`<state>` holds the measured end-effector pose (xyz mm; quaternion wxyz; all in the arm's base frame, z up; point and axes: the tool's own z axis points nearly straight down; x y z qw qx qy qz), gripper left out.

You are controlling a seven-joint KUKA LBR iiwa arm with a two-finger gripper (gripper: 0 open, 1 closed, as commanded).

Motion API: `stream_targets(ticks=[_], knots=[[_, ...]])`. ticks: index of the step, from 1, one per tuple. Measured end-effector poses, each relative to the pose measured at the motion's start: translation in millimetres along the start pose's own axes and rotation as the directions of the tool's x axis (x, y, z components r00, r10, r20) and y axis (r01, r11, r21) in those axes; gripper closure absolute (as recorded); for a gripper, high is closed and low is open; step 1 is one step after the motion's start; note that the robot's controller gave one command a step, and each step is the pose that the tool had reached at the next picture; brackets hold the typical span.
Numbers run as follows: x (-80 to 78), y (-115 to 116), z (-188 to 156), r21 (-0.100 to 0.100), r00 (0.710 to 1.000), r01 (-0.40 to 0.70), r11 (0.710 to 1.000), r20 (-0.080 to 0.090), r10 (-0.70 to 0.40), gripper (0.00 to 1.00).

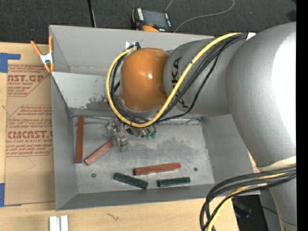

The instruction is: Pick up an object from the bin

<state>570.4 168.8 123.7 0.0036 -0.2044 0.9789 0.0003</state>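
My gripper (120,139) pokes out below the orange cover, low over the bin floor left of the middle. Its fingertips stand at the upper end of a reddish-brown stick (98,154) that lies slanted, running down to the left. Whether the fingers touch the stick I cannot tell. A second reddish-brown stick (79,139) lies upright along the left wall. A small green piece (151,134) peeks out just right of the gripper.
Near the bin's front lie a reddish-brown stick (157,168), a dark green stick (130,180) and another dark green stick (173,181). The arm and its cables cover the bin's back and right.
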Motion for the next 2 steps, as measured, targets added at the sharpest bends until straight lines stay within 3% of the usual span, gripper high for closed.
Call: stream_targets(ticks=[1, 2], knots=[[23.4, -11.3, 26.6, -0.004, 0.942, 0.335, 0.942, -0.007, -0.335, 1.00], [3.7, -8.8, -200.9, 0.002, 0.920, 0.391, 0.920, 0.005, -0.391, 1.00]])
